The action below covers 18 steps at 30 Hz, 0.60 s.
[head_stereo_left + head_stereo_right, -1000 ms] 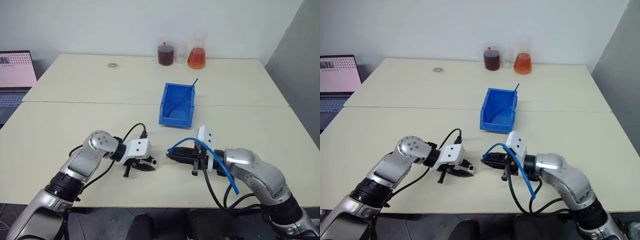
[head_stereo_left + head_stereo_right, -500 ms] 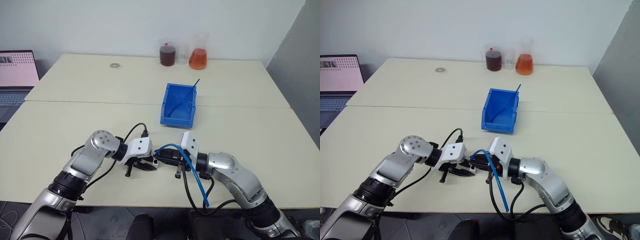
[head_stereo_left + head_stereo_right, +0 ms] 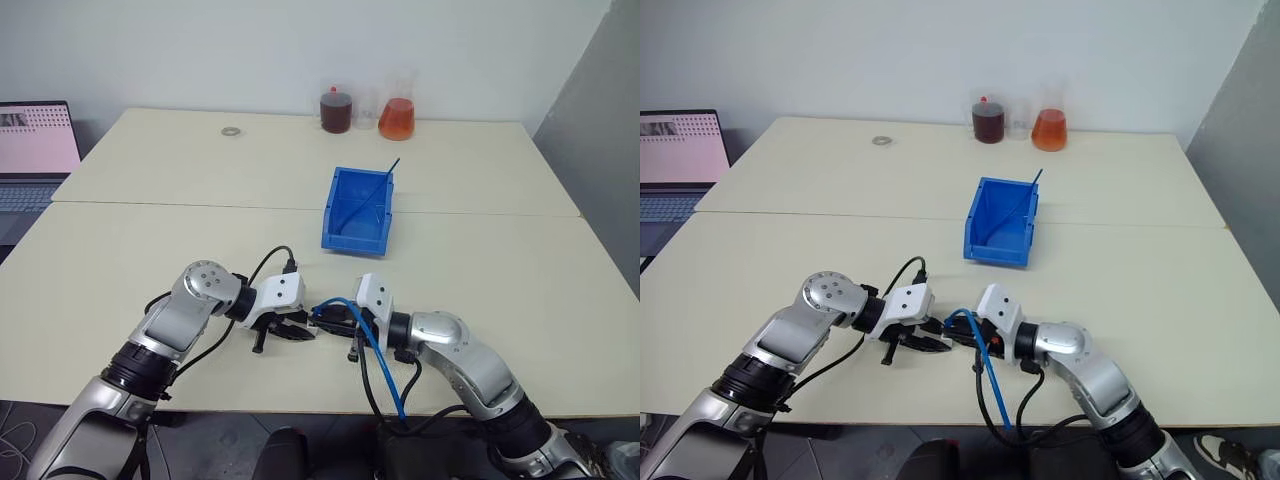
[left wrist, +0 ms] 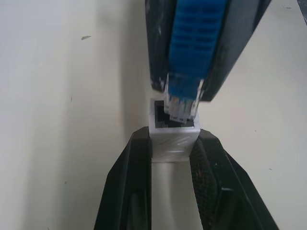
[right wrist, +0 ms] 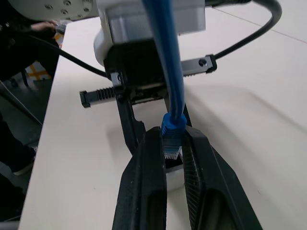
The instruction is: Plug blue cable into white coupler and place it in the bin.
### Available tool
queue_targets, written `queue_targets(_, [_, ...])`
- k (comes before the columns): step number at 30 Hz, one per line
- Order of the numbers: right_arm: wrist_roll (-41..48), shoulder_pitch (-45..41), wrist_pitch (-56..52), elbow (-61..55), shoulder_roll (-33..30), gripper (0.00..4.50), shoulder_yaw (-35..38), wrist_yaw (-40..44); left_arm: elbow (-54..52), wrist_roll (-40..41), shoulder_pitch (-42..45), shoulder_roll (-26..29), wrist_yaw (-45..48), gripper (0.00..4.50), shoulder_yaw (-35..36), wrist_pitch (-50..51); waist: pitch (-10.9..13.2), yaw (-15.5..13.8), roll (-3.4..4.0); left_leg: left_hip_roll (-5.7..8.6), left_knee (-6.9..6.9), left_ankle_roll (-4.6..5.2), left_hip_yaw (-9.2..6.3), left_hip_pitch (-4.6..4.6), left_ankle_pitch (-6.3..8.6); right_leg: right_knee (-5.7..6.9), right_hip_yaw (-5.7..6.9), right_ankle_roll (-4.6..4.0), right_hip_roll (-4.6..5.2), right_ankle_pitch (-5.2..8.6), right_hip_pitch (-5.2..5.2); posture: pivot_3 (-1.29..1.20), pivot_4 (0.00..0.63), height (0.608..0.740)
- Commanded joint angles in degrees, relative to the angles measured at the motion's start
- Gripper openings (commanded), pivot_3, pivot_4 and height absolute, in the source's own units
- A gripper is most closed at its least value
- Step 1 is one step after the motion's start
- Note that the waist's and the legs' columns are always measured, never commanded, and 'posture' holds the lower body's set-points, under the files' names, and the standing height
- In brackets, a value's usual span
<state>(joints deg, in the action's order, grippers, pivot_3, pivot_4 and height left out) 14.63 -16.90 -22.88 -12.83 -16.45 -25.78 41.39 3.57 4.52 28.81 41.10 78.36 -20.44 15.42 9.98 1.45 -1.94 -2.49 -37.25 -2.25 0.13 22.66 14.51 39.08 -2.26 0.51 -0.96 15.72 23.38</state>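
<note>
With the bin point(image 3: 356, 208) well beyond, the right gripper point(image 3: 322, 315), pinching the cable point(image 4: 188, 72), has closed in on the left gripper point(image 4: 173, 158) clamping the coupler point(image 4: 173, 135).

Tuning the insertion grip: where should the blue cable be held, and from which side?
By the ribbed boot just behind the clear plug, clamped across its sides, as the right gripper holds the blue cable now. That leaves the tip free, pointing at the socket of the white coupler in the left gripper.
</note>
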Motion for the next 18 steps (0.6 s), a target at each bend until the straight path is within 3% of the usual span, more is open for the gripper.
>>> queue_targets(1, [-0.33, -0.05, 1.9, -0.62, 0.17, 0.19, 0.4, 1.23, 1.6, -1.0, -0.4, -0.4, -0.1, 0.77, -1.04, -0.61, 0.0, 0.0, 0.0, 0.0, 0.0, 0.0, 0.0, -0.02, 0.0, 0.0, 0.0, 0.0, 0.0, 0.0, -0.03, 0.0, 0.15, 0.74])
queue_targets(18, [-1.74, -0.84, 4.16, 3.43, 1.03, 0.19, 0.68, 2.93, -0.34, -0.38, -1.94, 0.4, 0.68, 0.77, -0.74, -0.7, -0.03, 0.07, 0.01, -0.01, -0.01, 0.0, 0.01, -0.1, 0.0, 0.02, -0.01, 0.0, -0.02, 0.0, -0.07, 0.0, 0.15, 0.74])
